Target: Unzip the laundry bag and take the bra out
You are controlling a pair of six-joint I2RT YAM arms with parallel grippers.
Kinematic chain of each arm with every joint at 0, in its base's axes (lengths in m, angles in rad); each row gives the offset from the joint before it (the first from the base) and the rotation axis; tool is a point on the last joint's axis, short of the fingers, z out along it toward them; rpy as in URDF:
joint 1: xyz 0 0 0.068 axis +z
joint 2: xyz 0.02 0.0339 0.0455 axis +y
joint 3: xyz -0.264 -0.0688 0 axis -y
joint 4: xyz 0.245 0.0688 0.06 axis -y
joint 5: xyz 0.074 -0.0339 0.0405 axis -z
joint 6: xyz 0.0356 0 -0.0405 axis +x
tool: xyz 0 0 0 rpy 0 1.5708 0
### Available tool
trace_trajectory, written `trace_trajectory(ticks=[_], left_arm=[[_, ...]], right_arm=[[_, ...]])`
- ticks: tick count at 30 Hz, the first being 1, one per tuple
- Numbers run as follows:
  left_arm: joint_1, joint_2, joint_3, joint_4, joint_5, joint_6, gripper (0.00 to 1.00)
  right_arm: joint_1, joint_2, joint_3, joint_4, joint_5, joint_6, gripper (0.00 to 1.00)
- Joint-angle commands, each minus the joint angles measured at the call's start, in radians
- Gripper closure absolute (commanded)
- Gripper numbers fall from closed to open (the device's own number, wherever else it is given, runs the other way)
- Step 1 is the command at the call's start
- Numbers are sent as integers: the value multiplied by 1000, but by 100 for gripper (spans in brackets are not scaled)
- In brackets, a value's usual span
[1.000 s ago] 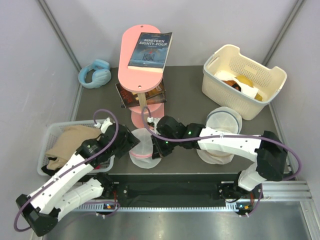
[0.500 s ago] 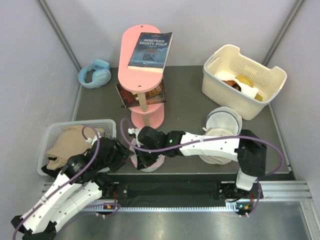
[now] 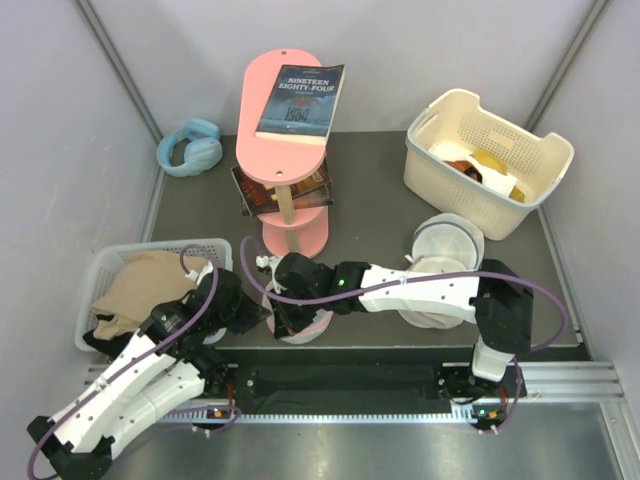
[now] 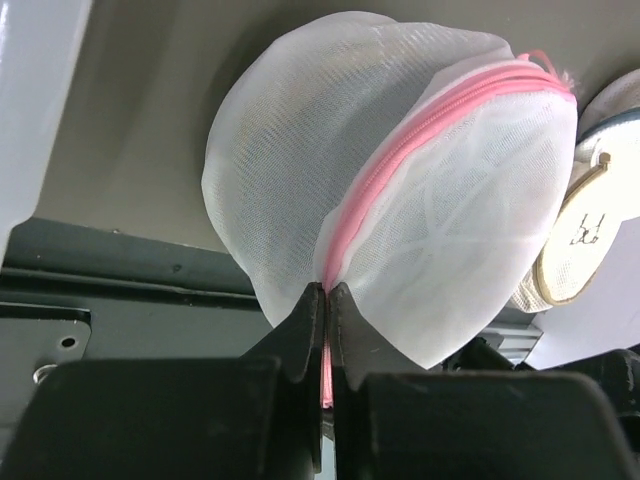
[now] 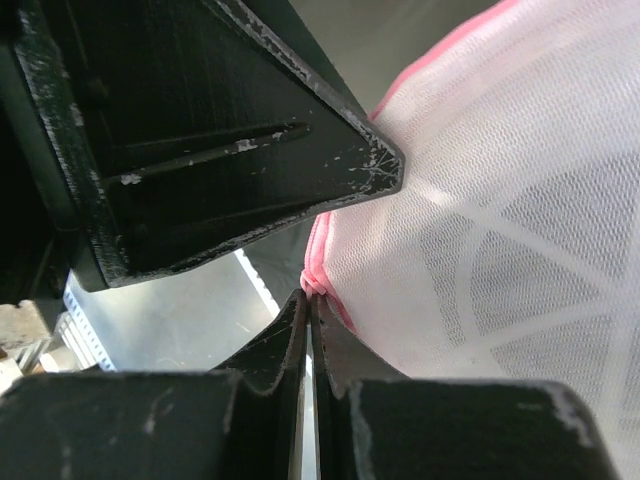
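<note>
The laundry bag (image 3: 303, 327), white mesh with a pink zipper band (image 4: 400, 150), lies folded near the table's front edge, left of centre. My left gripper (image 3: 258, 312) comes at it from the left and is shut on the pink band at the bag's near end (image 4: 327, 290). My right gripper (image 3: 283, 318) reaches across from the right and is shut on a pink knot of trim at the bag's edge (image 5: 312, 292). In the right wrist view the mesh (image 5: 500, 250) fills the right side. The bra is hidden; nothing beige shows through the mesh.
A grey basket (image 3: 100, 268) holding beige cloth (image 3: 140, 285) sits at the left. A pink stand (image 3: 285, 215) carries a book (image 3: 300, 100). Blue headphones (image 3: 190, 147) lie at the back left and a white basket (image 3: 490, 160) at the back right. A beige-rimmed mesh bag (image 3: 447, 240) lies under the right arm.
The right gripper has dragged the bag slightly toward the front edge. The left arm drew back, then came in again, and its jaws went from open to shut on the pink band.
</note>
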Motion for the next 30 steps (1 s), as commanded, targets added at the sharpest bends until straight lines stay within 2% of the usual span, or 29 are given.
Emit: trace_trajectory(ticks=[1,9,17,24,28,30], left_arm=[[5,-7,-24,81,-2,-7,100],[5,-28,-21,61,-77,-5,100],[5,33,-5,88,-84,38,100],[10,143,37,136,-105,131,100],[66,215,64,165,-96,200,100],[114,240,69,186,-41,254,100]], right_arm=[[13,-45,16,8,11,10,100],[-25,-127,-96,5,40,32,100],[-77,-231,-208,8,72,51,100],[-82,-213,-178,-7,65,39,100],[-82,-185,-142,-1,45,28,100],[-77,-165,-121,2,29,22,100]])
